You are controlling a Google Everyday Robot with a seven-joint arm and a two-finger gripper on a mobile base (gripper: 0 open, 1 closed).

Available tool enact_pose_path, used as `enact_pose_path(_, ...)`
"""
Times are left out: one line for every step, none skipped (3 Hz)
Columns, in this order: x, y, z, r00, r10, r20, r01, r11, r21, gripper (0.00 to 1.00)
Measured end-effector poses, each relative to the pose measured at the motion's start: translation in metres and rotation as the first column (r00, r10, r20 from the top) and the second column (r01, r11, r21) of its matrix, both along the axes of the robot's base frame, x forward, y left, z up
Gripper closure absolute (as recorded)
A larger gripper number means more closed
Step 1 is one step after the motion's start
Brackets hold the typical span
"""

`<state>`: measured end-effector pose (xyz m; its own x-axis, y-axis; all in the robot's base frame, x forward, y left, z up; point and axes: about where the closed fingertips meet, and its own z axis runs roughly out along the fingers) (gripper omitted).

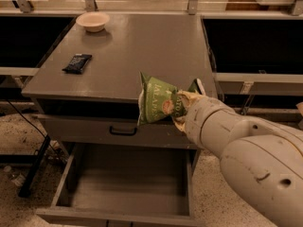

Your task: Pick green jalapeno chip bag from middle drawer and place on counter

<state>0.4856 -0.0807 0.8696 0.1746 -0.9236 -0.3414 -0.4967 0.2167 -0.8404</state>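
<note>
Gripper: the gripper (182, 109) is near the middle of the view. It is up in the air at the front edge of the counter (142, 51), close to the right corner.
Fingers: they are squeezed tight on the right side of the green jalapeno chip bag (158, 100).
Bag: the bag is held up in the air. It is turned on its side and tips a little to the left. Its front faces the camera, with pale letters and a round orange-red mark.
Where the bag is: it hangs in front of the counter's front edge and high above the open drawer. I cannot tell if it touches the counter edge.
Arm: a big pale arm (246, 150) comes in from the bottom right corner and goes up to the gripper.
Middle drawer: the middle drawer (128, 183) is pulled far out, low in the view. Its flat grey floor shows.
Drawer front: a grey panel with a black handle (123, 131) sits shut just above the open drawer. The handle is a bit left of the bag's bottom.
Bowl: a pale bowl (93, 21) sits on the counter at the far left corner.
Dark packet: a small flat dark packet (77, 63) lies on the left side of the counter, well apart from the bag.
</note>
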Motion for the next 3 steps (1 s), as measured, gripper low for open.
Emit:
enact_pose_path(0.014, 0.000, 0.002, 0.9998, 0.018, 0.005, -0.018, 1.000, -0.003, 1.00)
enact_pose_path(0.044, 0.004, -0.004, 0.9980, 0.062, -0.011, -0.063, 0.998, -0.020, 1.00)
enact_pose_path(0.044, 0.004, -0.004, 0.9980, 0.062, -0.011, -0.063, 0.998, -0.020, 1.00)
